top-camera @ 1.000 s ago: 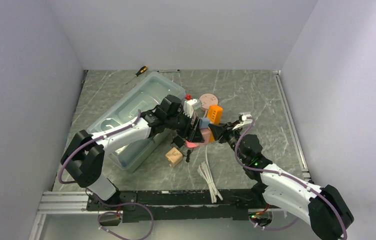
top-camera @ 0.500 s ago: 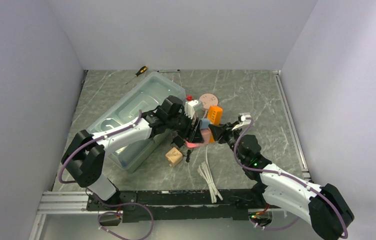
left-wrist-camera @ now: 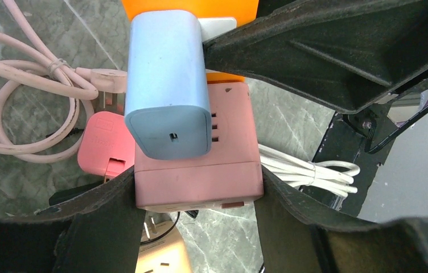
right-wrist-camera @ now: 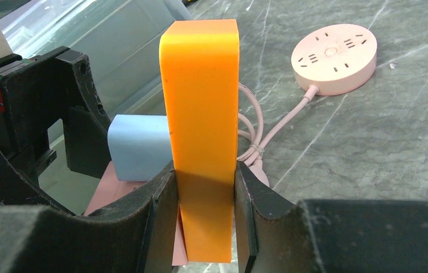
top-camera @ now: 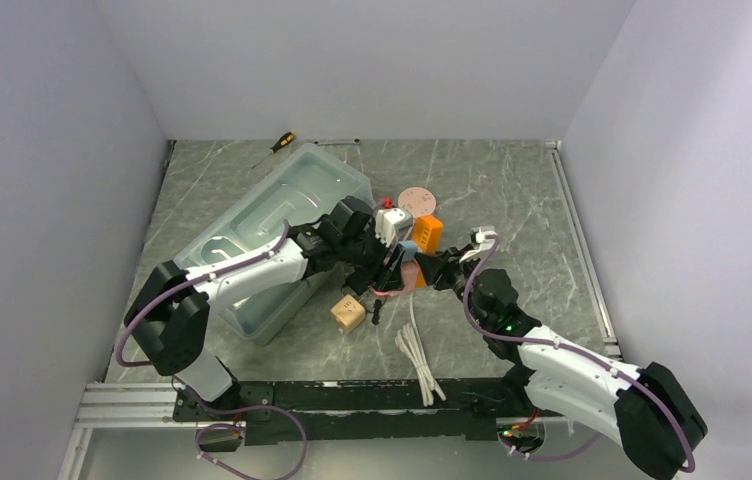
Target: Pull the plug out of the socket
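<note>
Our right tool (right-wrist-camera: 206,213) was clamped on the orange socket (right-wrist-camera: 200,102), low on its two sides, with the pink plug's end against the socket. Our left tool (left-wrist-camera: 197,196) gripped that plug from both sides. A blue plug (left-wrist-camera: 166,85) sat in the orange socket just beside the pink one. We saw the cluster near the middle of the bench (top-camera: 492,180).
</note>
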`<state>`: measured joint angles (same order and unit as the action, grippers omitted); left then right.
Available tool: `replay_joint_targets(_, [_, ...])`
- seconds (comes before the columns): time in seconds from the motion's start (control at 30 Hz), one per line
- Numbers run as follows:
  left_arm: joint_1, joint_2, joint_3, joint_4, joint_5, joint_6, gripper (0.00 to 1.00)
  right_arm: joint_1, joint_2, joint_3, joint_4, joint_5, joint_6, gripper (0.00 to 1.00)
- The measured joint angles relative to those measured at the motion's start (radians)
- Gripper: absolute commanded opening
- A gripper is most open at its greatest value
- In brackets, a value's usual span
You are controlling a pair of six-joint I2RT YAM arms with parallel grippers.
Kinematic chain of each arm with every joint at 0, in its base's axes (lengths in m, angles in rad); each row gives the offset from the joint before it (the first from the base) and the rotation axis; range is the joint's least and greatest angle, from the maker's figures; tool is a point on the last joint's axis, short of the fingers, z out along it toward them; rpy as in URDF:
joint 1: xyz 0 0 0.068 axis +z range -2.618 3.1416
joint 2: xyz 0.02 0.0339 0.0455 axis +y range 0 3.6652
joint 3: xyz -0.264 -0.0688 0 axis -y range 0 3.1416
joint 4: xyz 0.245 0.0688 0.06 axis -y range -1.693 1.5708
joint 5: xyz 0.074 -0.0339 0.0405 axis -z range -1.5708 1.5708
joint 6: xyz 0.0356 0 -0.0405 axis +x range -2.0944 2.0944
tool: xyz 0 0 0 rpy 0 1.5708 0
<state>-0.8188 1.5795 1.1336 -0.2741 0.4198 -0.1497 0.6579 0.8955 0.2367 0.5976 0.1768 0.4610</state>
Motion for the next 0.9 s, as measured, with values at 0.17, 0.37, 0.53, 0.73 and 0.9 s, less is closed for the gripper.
replay_joint_targets(0.17, [-0.003,0.0,0.0,-0.003,-0.025,-0.005,0.0,0.001,0.003,0.015,-0.03,0.001,-0.004,0.0])
replay_joint_targets(0.37, [0.018,0.01,0.024,-0.035,-0.019,-0.034,0.0,0.011,0.004,0.024,-0.044,0.017,-0.012,0.0])
replay_joint_targets(0.53, [0.036,0.017,0.03,-0.038,0.015,-0.051,0.0,0.022,-0.006,0.024,-0.044,0.031,-0.022,0.0])
replay_joint_targets(0.73, [0.04,0.021,0.041,-0.047,0.033,-0.046,0.0,0.03,-0.019,0.024,-0.046,0.036,-0.042,0.0])
replay_joint_targets(0.9, [0.05,0.023,0.043,-0.047,0.064,-0.026,0.0,0.032,-0.021,0.024,-0.043,0.05,-0.042,0.0])
